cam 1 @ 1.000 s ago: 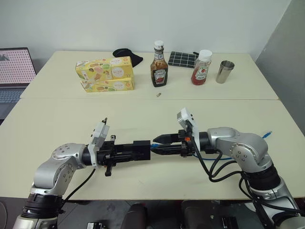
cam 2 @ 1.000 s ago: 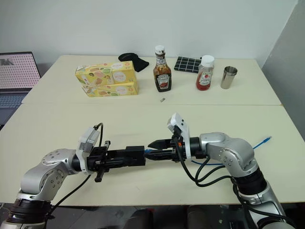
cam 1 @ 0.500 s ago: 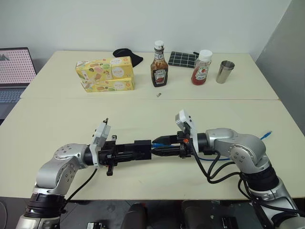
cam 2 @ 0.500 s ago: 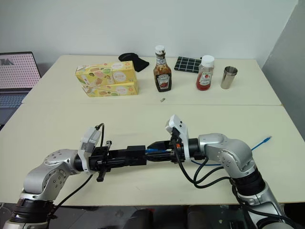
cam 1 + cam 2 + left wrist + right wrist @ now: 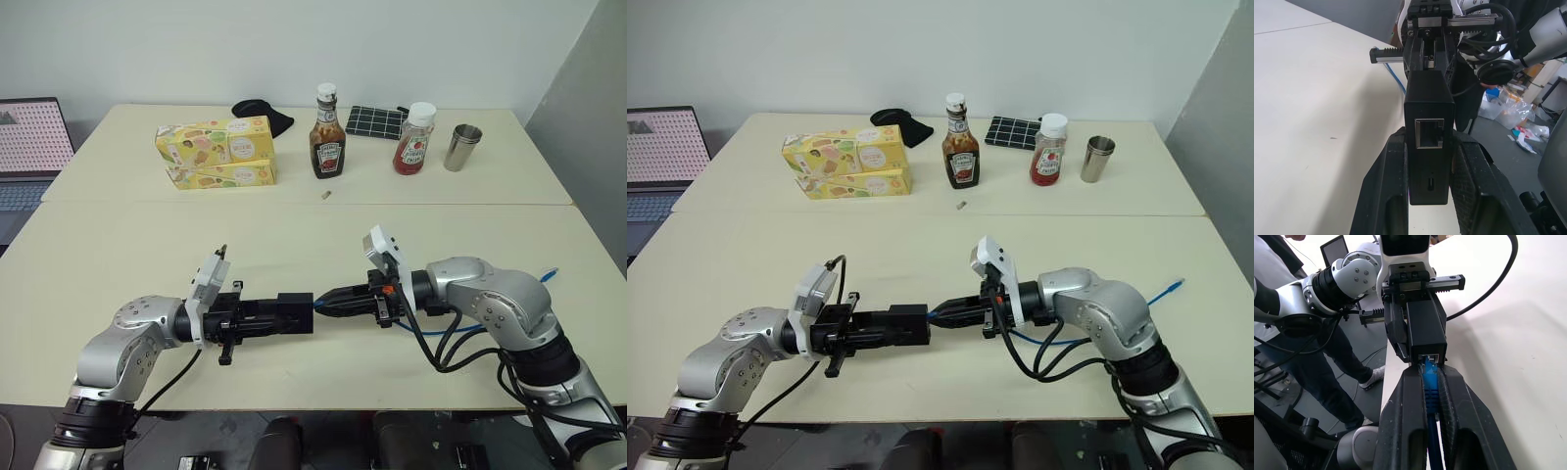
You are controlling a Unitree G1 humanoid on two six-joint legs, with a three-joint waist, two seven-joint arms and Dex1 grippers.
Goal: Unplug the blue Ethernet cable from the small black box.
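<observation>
The left gripper (image 5: 284, 315) is squeezed tight on the small black box (image 5: 294, 313) and holds it up over the near side of the table (image 5: 294, 245). The right gripper (image 5: 328, 302) reaches in from the right. Its two fingers are pinched on the blue Ethernet cable (image 5: 1429, 387), right at the plug. The plug sits in the box's socket. The cable runs off to the right.
</observation>
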